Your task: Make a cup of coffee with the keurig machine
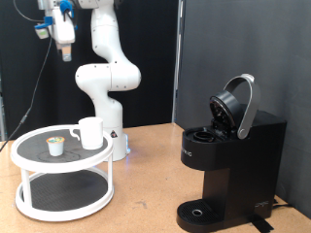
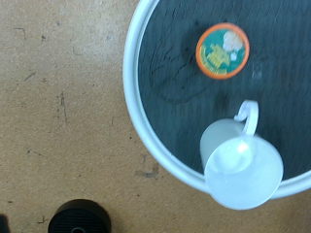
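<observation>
The white cup (image 1: 90, 133) stands upright on the top shelf of a white round two-tier stand (image 1: 39, 165) at the exterior view's left. A small pod (image 1: 55, 146) with a tan-green top sits beside it. The wrist view looks straight down on the cup (image 2: 241, 170) and the pod (image 2: 222, 49) on the dark shelf. The black keurig machine (image 1: 233, 155) stands at the exterior view's right with its lid (image 1: 236, 105) raised. My gripper (image 1: 64, 50) hangs high above the stand, far from everything. It holds nothing I can see. Its fingers do not show in the wrist view.
The white arm's base (image 1: 109, 97) rises just behind the stand. The stand's white rim (image 2: 136, 107) curves through the wrist view over a brown tabletop (image 2: 58, 107). A round black object (image 2: 80, 217) shows at that frame's edge. Dark curtains hang behind.
</observation>
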